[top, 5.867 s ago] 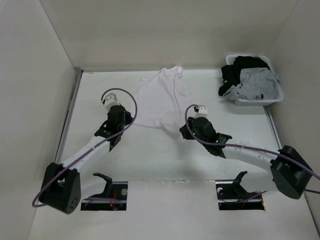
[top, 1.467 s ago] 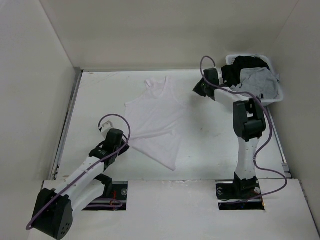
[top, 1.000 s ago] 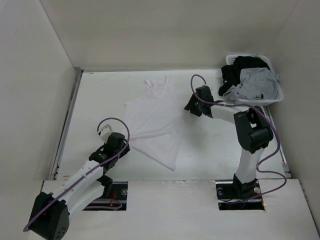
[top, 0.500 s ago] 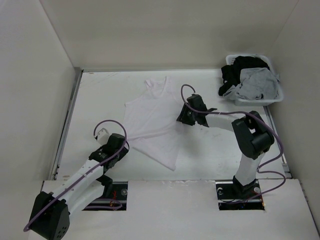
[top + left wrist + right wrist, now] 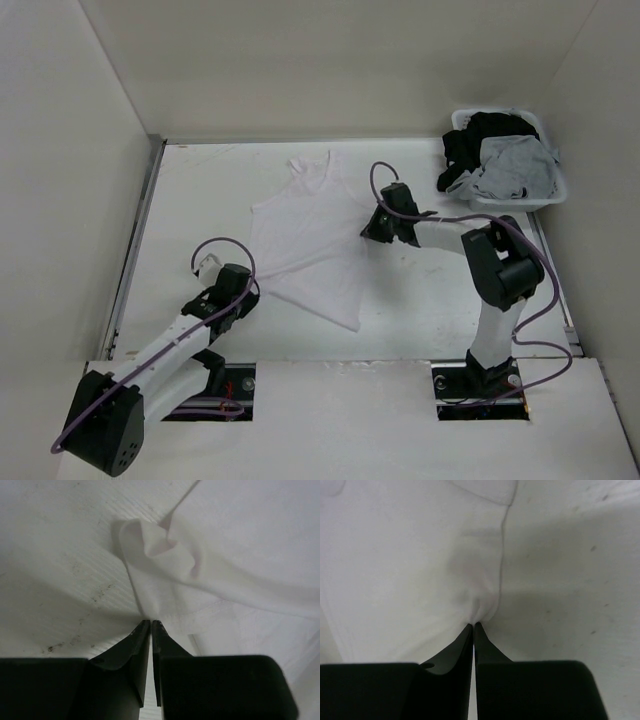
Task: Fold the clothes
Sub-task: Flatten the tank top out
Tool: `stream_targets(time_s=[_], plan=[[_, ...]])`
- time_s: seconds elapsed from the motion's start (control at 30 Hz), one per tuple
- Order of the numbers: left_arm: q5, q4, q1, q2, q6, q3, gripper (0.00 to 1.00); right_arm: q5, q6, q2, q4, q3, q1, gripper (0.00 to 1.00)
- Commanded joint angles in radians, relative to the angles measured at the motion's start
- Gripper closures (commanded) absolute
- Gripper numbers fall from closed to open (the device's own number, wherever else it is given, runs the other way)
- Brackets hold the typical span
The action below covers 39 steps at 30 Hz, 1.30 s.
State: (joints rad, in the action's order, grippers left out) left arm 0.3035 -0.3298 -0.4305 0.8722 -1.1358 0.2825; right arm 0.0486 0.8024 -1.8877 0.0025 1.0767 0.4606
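Note:
The clothes (image 5: 305, 230), a thin white tank top, lie spread flat in the middle of the table, straps toward the back wall. My left gripper (image 5: 246, 291) sits at the garment's near-left hem. In the left wrist view its jaws (image 5: 151, 622) are shut, pinching a bunched fold of the white fabric (image 5: 165, 565). My right gripper (image 5: 368, 228) rests at the top's right side edge. The right wrist view has its jaws (image 5: 473, 625) shut on a small pucker of the fabric (image 5: 395, 555) at that edge.
A white basket (image 5: 512, 200) stands at the back right, holding a black garment (image 5: 488, 130) and a light grey garment (image 5: 515, 165). White walls enclose the table on the left, back and right. The table surface (image 5: 570, 555) is scuffed.
The right arm swung from beside the basket down to the tank top's right edge, and its jaws closed there. The left jaws closed on the near-left hem, and the hem's near corner shifted slightly.

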Motion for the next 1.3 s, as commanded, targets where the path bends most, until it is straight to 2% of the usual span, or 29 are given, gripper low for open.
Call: stream_targets(time_s=[0.0,0.23,0.3,0.4,0.47,0.57,0.67,0.73,0.8,0.9,0.97,1.1,1.27], plan=[[-0.058,0.063,0.019,-0.008,0.002,-0.035,0.96,-0.003,0.02,-0.013,0.083,0.068,-0.073,0.94],[-0.087,0.123,0.135,-0.039,0.142,0.076,1.0,-0.003,0.023,-0.132,0.083,0.27,-0.21,0.92],[-0.122,0.13,0.166,-0.056,0.153,0.083,1.0,0.0,0.018,-0.148,0.076,0.311,-0.221,0.79],[-0.158,0.136,0.204,-0.119,0.157,0.054,1.0,-0.038,-0.024,-0.059,0.068,0.246,-0.213,0.5],[-0.182,0.138,0.226,-0.15,0.154,0.034,1.0,-0.102,-0.051,0.045,0.074,0.125,-0.187,0.43],[-0.228,0.14,0.252,-0.171,0.157,0.017,1.0,-0.177,-0.052,0.211,0.082,-0.084,-0.143,0.48],[-0.256,0.146,0.273,-0.19,0.168,-0.003,1.0,-0.205,-0.042,0.347,0.062,-0.265,-0.057,0.64],[-0.274,0.158,0.276,-0.194,0.171,-0.014,1.0,-0.223,-0.014,0.412,0.03,-0.346,0.008,0.69],[-0.297,0.167,0.276,-0.199,0.171,-0.029,1.0,-0.263,0.021,0.475,-0.007,-0.42,0.086,0.67],[-0.317,0.173,0.279,-0.211,0.179,-0.048,0.99,-0.302,0.087,0.542,-0.05,-0.498,0.157,0.51],[-0.325,0.179,0.279,-0.216,0.191,-0.054,0.99,-0.29,0.113,0.55,-0.064,-0.524,0.18,0.48],[-0.348,0.199,0.279,-0.211,0.203,-0.054,0.99,-0.267,0.168,0.526,-0.062,-0.546,0.235,0.48],[-0.357,0.21,0.272,-0.216,0.206,-0.063,0.99,-0.263,0.222,0.524,-0.09,-0.538,0.282,0.57]])
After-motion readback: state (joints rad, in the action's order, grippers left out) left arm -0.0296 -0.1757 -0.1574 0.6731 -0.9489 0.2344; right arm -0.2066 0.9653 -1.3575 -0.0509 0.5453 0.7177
